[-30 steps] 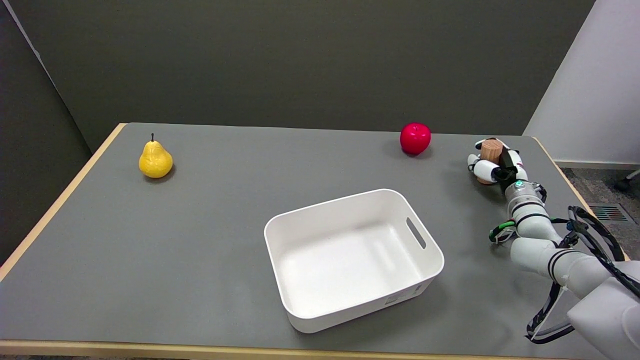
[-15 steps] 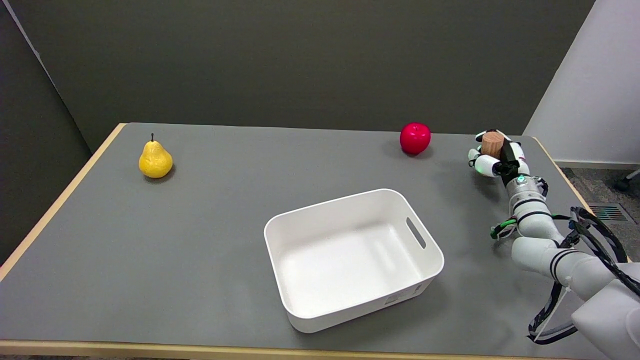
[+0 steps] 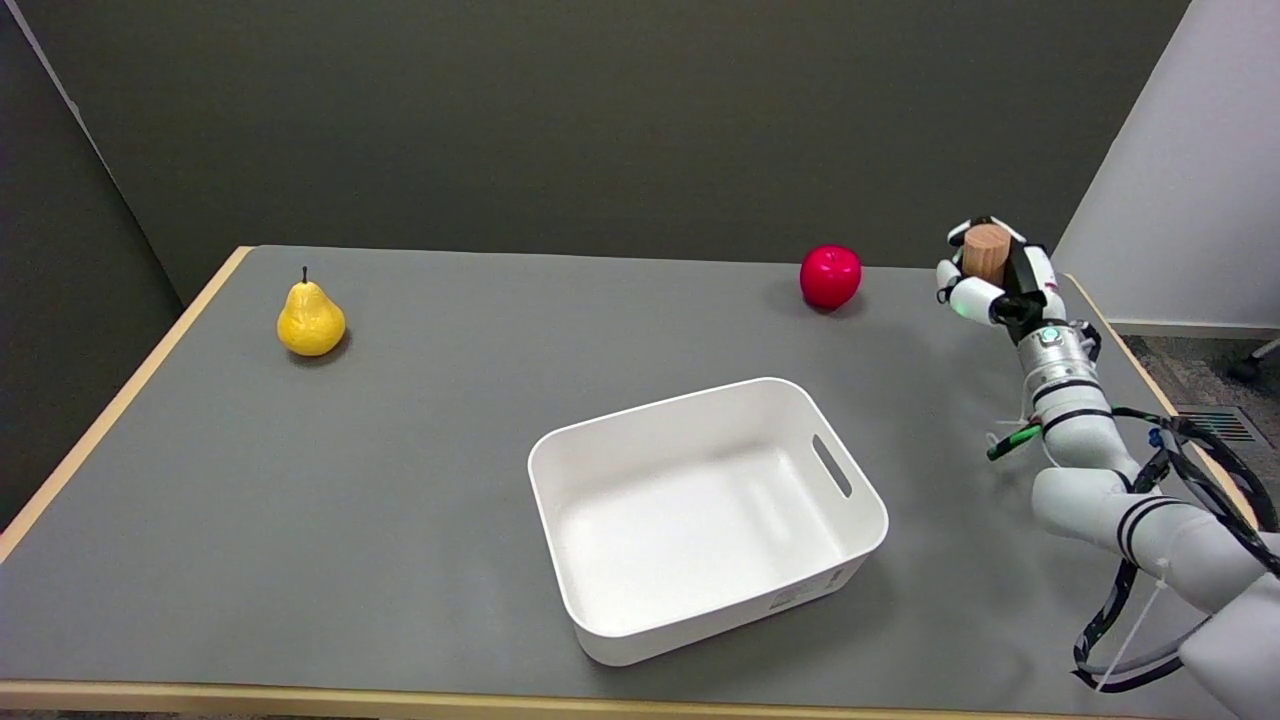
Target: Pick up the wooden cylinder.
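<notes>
Head view, over the grey table [image 3: 450, 400] with its pale wooden edge. At far right, the black-and-white right hand [image 3: 992, 280] on the white arm, raised above the table's far right corner. Fingers [image 3: 968, 296] curled in around the short, light-brown wooden cylinder [image 3: 986, 254], clasping it from both sides and from below. Cylinder upright, its round flat top exposed above the fingertips, its lower part hidden inside the grasp. Clear of the table surface, held in the air, with a faint shadow on the grey top underneath. White finger segments wrapped across the near side of the wood, black parts of the hand pressed to its right side. Exact contact on the far side not visible.

Just left of the hand, apart from it, a glossy red apple [image 3: 830, 275] near the far edge. At the far left, well apart, a yellow pear [image 3: 310, 318] with a dark stem, standing upright. In the middle, nearer the camera, a white rectangular plastic bin [image 3: 850, 560] with a slot handle in its right wall, sitting at a slight angle to the table's edge.
</notes>
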Available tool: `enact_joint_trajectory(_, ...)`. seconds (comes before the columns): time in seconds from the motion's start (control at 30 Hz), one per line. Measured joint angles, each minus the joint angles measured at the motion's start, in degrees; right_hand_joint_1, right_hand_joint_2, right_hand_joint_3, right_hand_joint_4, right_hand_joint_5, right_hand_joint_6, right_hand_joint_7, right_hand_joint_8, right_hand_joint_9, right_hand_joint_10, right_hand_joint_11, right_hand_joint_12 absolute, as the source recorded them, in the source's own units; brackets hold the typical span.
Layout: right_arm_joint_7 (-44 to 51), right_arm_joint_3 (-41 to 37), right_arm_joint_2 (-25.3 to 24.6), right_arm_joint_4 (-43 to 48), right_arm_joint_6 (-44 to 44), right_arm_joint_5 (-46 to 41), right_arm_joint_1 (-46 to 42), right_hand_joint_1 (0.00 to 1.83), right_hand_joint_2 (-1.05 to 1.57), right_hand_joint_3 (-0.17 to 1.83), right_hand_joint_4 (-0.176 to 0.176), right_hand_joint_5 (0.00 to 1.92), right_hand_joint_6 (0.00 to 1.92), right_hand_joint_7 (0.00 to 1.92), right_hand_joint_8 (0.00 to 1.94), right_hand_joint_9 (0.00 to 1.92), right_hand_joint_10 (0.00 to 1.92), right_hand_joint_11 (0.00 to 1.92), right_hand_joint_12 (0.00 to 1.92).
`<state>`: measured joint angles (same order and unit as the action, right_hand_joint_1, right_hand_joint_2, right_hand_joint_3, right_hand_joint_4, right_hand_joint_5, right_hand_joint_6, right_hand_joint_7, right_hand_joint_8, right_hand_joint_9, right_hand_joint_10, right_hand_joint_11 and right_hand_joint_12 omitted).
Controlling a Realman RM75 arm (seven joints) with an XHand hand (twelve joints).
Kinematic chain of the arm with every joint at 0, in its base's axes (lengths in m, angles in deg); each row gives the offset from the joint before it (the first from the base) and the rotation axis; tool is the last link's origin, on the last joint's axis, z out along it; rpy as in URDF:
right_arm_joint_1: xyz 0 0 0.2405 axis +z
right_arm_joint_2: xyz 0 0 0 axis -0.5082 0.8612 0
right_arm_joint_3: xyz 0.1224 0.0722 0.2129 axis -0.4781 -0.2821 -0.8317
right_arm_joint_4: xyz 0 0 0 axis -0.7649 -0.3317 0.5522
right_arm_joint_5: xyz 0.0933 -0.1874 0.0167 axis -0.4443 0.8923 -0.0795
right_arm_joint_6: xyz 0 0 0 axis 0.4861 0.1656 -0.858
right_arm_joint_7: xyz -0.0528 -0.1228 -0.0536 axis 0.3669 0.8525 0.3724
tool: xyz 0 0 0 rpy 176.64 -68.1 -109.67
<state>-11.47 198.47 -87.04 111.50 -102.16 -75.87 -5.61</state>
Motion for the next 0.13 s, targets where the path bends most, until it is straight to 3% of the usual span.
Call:
enact_joint_trajectory(0.07,-0.01,0.0,0.53,1.92,-0.88,0.12,-0.68,1.25,1.05,0.75,0.022,0.53,1.53,0.54,1.94,0.69,1.92,0.38,1.92)
enact_joint_trajectory(0.1,-0.01,0.0,0.98,3.48,-1.51,0.25,-1.22,1.23,1.07,0.73,-0.002,0.53,1.57,0.53,1.94,0.7,1.92,0.4,1.92)
enact_joint_trajectory(0.13,-0.02,-0.01,1.36,4.86,-2.05,0.38,-1.67,1.14,1.16,0.58,-0.091,0.48,1.72,0.49,1.94,0.69,1.92,0.39,1.92)
